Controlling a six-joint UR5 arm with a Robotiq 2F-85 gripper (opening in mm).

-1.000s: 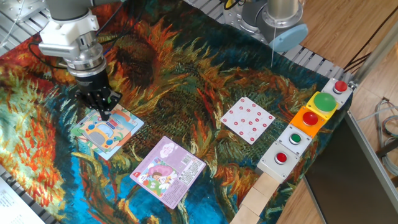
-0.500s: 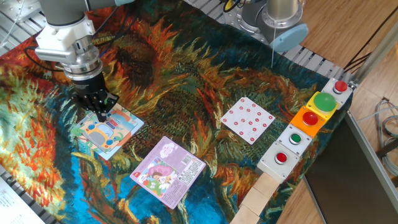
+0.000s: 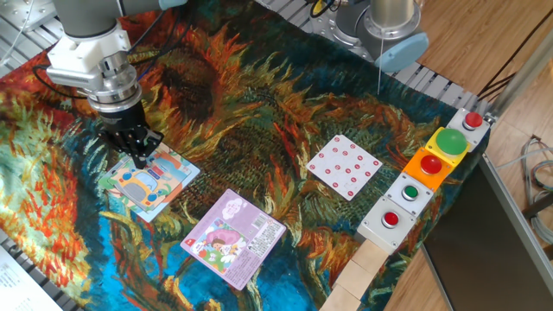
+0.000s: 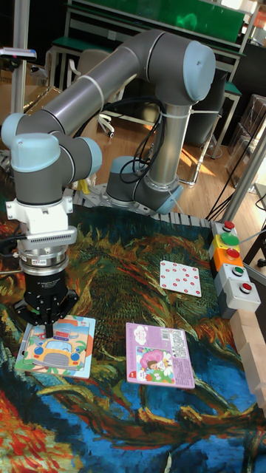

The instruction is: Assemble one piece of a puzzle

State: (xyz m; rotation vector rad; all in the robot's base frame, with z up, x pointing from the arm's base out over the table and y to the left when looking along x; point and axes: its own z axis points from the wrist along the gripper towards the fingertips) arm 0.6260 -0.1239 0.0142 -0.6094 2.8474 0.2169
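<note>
Right under the fingers (image 4: pixel 49 330): the puzzle (image 4: pixel 58 347), flat on the table (image 4: pixel 148 414), most of it toward the camera from the tips. Fingers close together over its far edge, maybe pinching a small piece, but too hidden to tell. Straight down from here, no sideways move.

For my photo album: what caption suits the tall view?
Robot arm's pincer poised at the top edge of the vehicle puzzle, purple puzzle alongside.

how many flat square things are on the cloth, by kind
Cartoon jigsaw puzzles: 2, the puzzle with the orange vehicle under the gripper, and the purple-pink puzzle
White card with red dots: 1
Total: 3
</note>
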